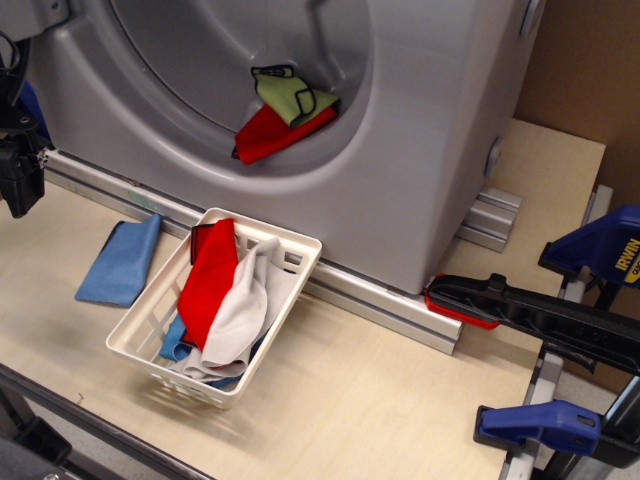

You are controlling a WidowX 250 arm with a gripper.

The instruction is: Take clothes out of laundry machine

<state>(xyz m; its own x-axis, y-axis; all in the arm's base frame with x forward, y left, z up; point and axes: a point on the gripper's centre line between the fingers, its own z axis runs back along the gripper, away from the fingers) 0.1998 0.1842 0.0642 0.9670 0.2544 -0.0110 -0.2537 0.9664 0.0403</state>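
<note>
1. Your washer (pixel 420 130) fills the back of the counter (pixel 380 400), drum opening facing you.
2. White basket (pixel 298 270) sits just in front of it, holding a long red cloth (pixel 212 280), a white cloth (pixel 250 305) and some blue.
3. Blue cloth (pixel 122 262) lies flat left of the basket.
4. Red cloth (pixel 272 132) and green cloth (pixel 285 92) rest touching on the drum's lower lip, green on top.
5. Your hand (pixel 18 175) is at the far left edge, well away from the cloths; can't tell if it's spread or closed.

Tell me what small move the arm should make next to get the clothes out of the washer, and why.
Probably swing the gripper right and up toward the drum opening of the washer. The green cloth lies on the red cloth at the drum's lower lip, while the gripper sits off at the left edge, holding nothing visible.
</note>
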